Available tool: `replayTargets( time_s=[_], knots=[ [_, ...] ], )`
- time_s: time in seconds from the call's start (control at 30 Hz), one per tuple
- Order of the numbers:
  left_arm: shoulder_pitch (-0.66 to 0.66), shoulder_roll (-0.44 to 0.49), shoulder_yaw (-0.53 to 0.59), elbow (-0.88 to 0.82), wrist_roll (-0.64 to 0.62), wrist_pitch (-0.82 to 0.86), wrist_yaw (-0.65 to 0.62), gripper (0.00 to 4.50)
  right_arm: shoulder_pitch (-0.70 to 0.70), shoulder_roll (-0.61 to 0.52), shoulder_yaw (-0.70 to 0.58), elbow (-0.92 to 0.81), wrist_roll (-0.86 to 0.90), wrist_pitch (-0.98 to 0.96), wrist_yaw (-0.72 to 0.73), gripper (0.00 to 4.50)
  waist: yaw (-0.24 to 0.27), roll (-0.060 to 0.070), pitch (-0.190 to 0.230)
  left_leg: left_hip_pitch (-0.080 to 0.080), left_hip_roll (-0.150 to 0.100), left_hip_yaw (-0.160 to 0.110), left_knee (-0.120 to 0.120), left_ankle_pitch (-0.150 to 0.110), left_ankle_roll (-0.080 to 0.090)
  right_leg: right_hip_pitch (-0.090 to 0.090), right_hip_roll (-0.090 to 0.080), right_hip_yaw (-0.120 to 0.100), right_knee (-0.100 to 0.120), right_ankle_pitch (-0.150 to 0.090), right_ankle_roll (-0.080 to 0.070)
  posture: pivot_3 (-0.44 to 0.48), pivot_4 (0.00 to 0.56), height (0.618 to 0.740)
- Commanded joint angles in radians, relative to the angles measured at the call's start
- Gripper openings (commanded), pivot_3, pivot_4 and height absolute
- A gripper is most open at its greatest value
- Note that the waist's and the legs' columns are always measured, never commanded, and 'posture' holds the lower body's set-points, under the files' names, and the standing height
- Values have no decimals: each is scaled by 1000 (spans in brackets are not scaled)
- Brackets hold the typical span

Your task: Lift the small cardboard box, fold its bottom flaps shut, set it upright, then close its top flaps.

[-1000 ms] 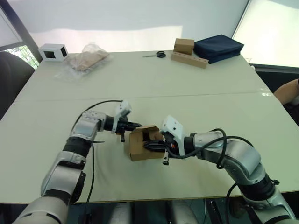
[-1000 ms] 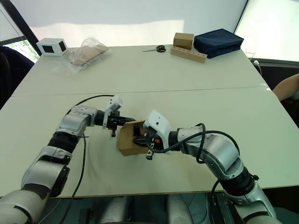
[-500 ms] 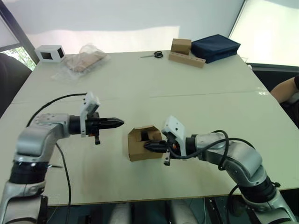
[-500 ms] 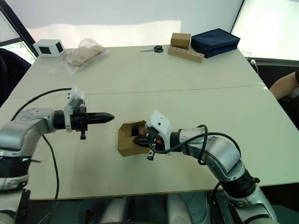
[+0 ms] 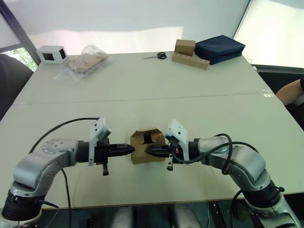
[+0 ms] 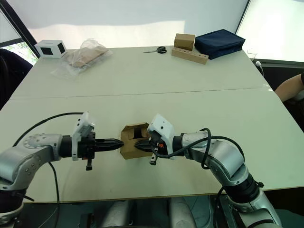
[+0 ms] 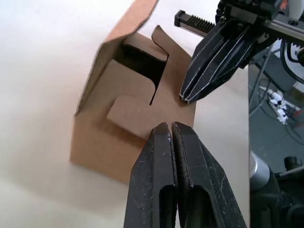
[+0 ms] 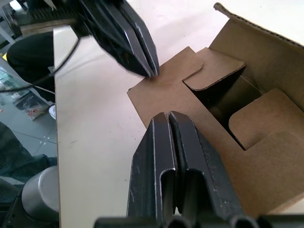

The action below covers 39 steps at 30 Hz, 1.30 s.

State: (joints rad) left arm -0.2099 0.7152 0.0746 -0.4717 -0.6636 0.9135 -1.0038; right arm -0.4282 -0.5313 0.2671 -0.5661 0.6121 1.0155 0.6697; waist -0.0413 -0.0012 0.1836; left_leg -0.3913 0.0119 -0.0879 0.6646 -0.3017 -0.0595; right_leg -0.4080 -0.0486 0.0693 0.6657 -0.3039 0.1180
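The small cardboard box (image 5: 142, 153) lies on the table near the front edge. The flaps on the end turned toward me are partly folded in, leaving a dark gap (image 7: 137, 54). My left gripper (image 5: 132, 149) is shut, its tip at the box's left edge, over the folded flap (image 7: 137, 114). My right gripper (image 5: 147, 150) is shut too, and its tip rests on the same flapped face from the right (image 8: 167, 116). The two tips point at each other, a short way apart. Neither gripper holds anything.
At the back left are a white box with a black window (image 5: 51, 53) and a plastic bag (image 5: 85, 61). Scissors (image 5: 159, 55), a tan box (image 5: 186, 46) on a hole-dotted strip (image 5: 192, 61) and a navy bag (image 5: 221, 47) lie at the back right. A person's arm (image 5: 292, 91) shows at the right edge.
My left gripper pulled away from the box to the left, then came back higher to the box's left edge. The right gripper stayed at the box.
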Motion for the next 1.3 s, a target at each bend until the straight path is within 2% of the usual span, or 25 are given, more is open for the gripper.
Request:
replayTargets(
  time_s=[0.03, 0.17, 0.23, 0.37, 0.47, 0.87, 1.1, 1.3],
  knots=[
    [-5, 15, -24, -10, 2, -32, 2, 67, -1, -2, -6, -23, 8, -12, 6, 0, 0, 0, 0, 0, 0, 0, 0, 0, 0, 0, 0, 0, 0, 0, 0, 0, 150, 740],
    [3, 24, -46, -4, 7, -54, 4, 67, -4, -1, -40, -26, 33, -15, 18, 0, 0, 0, 0, 0, 0, 0, 0, 0, 0, 0, 0, 0, 0, 0, 0, 0, 150, 740],
    [2, 25, -51, 1, 6, -62, 5, 67, -18, 9, -109, -21, 92, -22, 45, 0, 1, 0, 0, 0, 0, 0, 0, 0, 0, 0, 0, 0, 0, 0, 0, 0, 150, 740],
    [1, 31, -65, 9, 9, -79, 3, 67, -106, 56, -256, 45, 211, -18, 36, 0, 0, 0, 0, 0, 0, 0, 0, 0, 0, 0, 0, 0, 0, 0, 0, 0, 150, 740],
    [-3, 37, -65, 6, 0, -84, 1, 67, -194, 69, -292, 132, 213, -26, 25, 0, -1, 0, 0, 0, 0, 0, 0, 0, 0, 0, 0, 0, 0, 0, 0, 0, 150, 740],
    [-2, 39, -48, -15, -20, -83, 24, 67, -348, 15, -57, 383, -13, -85, 131, 0, -2, 0, 0, 0, 0, 1, -1, 0, 0, 0, 0, 0, 0, 0, 0, 0, 150, 740],
    [6, 37, -46, -6, -18, -95, 34, 67, -332, 0, -17, 344, -10, -62, 210, 0, -2, 0, 0, 0, 0, 1, -1, 0, 0, -1, 0, 0, 0, 0, 0, 0, 150, 740],
    [5, 37, -52, 7, -13, -107, 37, 67, -274, -9, -20, 270, 5, -30, 215, 0, -2, 0, 0, 0, 0, 1, -1, 0, 0, 0, 0, 0, 0, 0, 0, 0, 150, 740]
  ],
)
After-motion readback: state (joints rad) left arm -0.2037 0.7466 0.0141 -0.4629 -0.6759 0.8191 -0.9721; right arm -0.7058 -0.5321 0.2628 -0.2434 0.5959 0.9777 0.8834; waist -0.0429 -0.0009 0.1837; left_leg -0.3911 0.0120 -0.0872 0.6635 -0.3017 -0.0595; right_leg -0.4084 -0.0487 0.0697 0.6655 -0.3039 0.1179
